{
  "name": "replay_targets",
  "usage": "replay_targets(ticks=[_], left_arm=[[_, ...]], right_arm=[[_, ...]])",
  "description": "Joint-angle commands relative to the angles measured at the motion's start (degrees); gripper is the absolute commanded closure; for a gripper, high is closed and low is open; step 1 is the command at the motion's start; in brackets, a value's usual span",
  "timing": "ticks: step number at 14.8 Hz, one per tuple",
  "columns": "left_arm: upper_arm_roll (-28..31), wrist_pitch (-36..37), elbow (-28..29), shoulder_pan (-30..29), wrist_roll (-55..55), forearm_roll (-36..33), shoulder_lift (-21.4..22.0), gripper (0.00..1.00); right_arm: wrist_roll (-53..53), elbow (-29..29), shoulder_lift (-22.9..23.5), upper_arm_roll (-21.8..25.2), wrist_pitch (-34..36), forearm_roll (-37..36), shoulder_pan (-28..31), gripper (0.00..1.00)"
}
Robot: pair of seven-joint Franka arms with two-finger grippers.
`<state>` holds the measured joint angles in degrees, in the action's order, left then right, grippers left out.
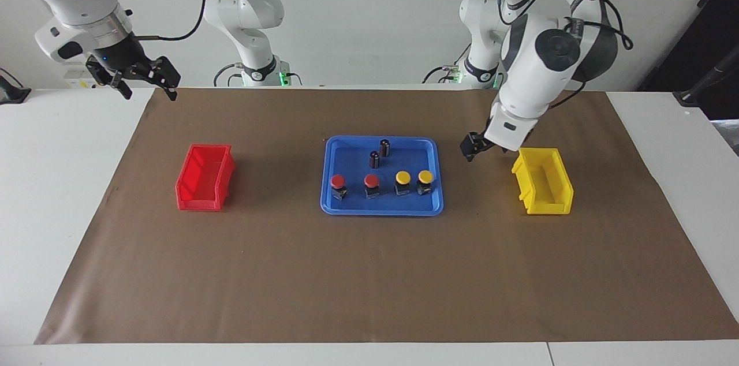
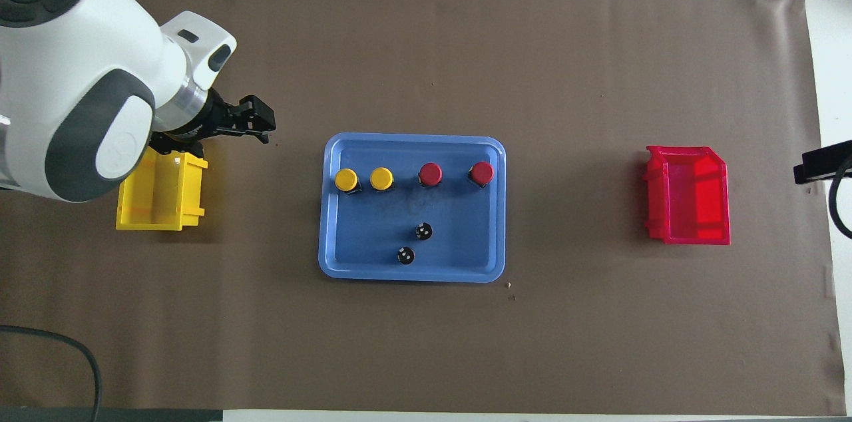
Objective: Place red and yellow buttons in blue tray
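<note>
The blue tray [image 1: 381, 208] [image 2: 413, 274] lies at the middle of the brown mat. Two red buttons [image 1: 338, 182] [image 1: 371, 180] and two yellow buttons [image 1: 402, 177] [image 1: 425, 176] stand upright in a row in it, along its side farther from the robots. The overhead view shows them too: yellow [image 2: 346, 179] [image 2: 381, 177], red [image 2: 430, 173] [image 2: 480, 172]. My left gripper [image 1: 471, 149] [image 2: 261, 121] is open and empty, up over the mat between the tray and the yellow bin. My right gripper [image 1: 147, 88] is open and empty, waiting raised over the mat's corner.
Two dark capless cylinders [image 1: 384, 147] [image 1: 374, 159] stand in the tray, nearer to the robots than the buttons. A yellow bin [image 1: 542, 181] [image 2: 160, 199] sits toward the left arm's end and a red bin [image 1: 205, 176] [image 2: 689, 196] toward the right arm's end.
</note>
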<state>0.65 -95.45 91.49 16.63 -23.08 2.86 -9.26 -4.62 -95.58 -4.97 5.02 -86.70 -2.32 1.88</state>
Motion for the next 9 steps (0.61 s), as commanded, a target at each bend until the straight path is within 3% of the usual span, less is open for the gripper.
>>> replay_targets(ticks=[1, 4, 9], left_arm=[[-0.4, 3.9, -1.0, -6.9, 8.2, -0.3, 3.4, 0.0], [-0.4, 10.6, -6.4, -13.1, 23.6, 0.0, 3.8, 0.0], [-0.7, 14.0, -6.8, -13.6, 26.5, -0.2, 7.6, 0.0]], right_arm=[[-0.9, 0.2, -0.3, -0.5, 0.3, 0.1, 0.7, 0.0], [-0.9, 0.1, -0.3, -0.5, 0.3, 0.1, 0.7, 0.0], [-0.9, 0.2, -0.3, -0.5, 0.3, 0.1, 0.7, 0.0]])
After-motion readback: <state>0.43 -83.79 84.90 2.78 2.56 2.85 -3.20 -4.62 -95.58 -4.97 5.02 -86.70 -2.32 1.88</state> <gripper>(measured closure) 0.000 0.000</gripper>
